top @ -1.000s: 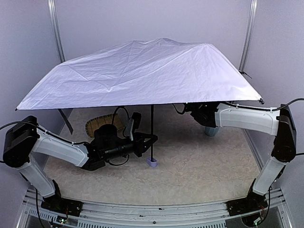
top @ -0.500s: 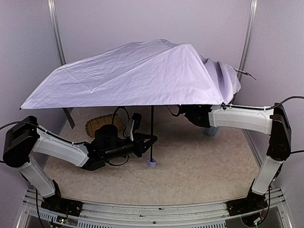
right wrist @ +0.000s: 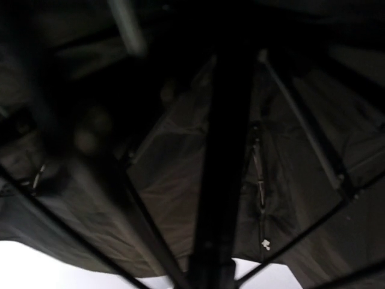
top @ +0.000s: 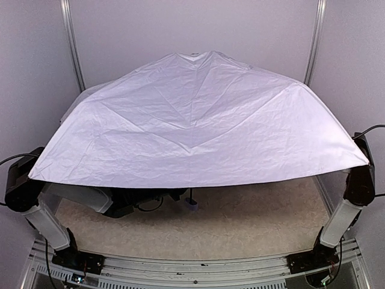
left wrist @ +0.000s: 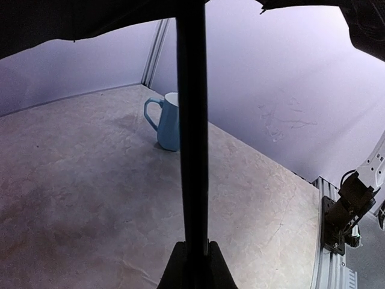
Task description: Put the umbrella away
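Umbrella (top: 192,120) is found fully open over the table (top: 252,211); nothing is put away yet. Shaft (left wrist: 191,120) is clamped by left hand (left wrist: 192,265). Right hand is hidden under the canopy (right wrist: 180,180); its state cannot be told. Folding and stowing are left to be done.

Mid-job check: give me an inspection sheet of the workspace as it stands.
Surface: beige table, mostly under the canopy.
Job's things: umbrella open, shaft upright, handle low by the table.
Clutter: blue mug, upright, beyond the shaft.
Grippers: left gripper shut on the shaft; right gripper under the canopy, state unclear.
Cables: black cable at the right arm.
Surroundings: pale walls, metal posts.
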`<act>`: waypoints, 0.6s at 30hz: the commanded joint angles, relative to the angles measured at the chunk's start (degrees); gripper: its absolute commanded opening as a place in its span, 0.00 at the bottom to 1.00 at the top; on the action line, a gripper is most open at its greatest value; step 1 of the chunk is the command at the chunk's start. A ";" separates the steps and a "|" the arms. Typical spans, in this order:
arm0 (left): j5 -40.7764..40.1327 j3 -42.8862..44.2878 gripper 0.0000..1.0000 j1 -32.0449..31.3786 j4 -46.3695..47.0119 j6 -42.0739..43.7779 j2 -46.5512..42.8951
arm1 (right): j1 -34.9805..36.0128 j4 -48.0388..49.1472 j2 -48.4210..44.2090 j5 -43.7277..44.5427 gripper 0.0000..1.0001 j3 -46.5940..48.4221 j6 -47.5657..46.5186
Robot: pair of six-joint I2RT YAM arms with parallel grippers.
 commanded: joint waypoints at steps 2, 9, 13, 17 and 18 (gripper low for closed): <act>0.93 -0.83 0.00 -0.05 4.11 5.64 -2.22 | -0.99 0.22 -5.05 -6.72 0.13 -2.58 -3.38; -4.55 -2.99 0.00 -0.24 6.82 3.77 -3.71 | -1.39 -0.23 -5.31 -6.47 0.46 -1.49 1.90; -4.32 -2.06 0.00 -0.93 7.59 2.86 -3.72 | -1.30 0.57 -4.05 -5.72 0.45 -1.96 2.30; -4.67 0.17 0.00 -1.33 5.37 2.80 -3.65 | -1.06 -1.07 -3.07 -3.09 0.43 -1.59 1.94; -4.97 0.33 0.00 -1.42 5.32 2.79 -3.67 | -1.02 -1.80 -2.99 -2.37 0.44 -1.64 1.99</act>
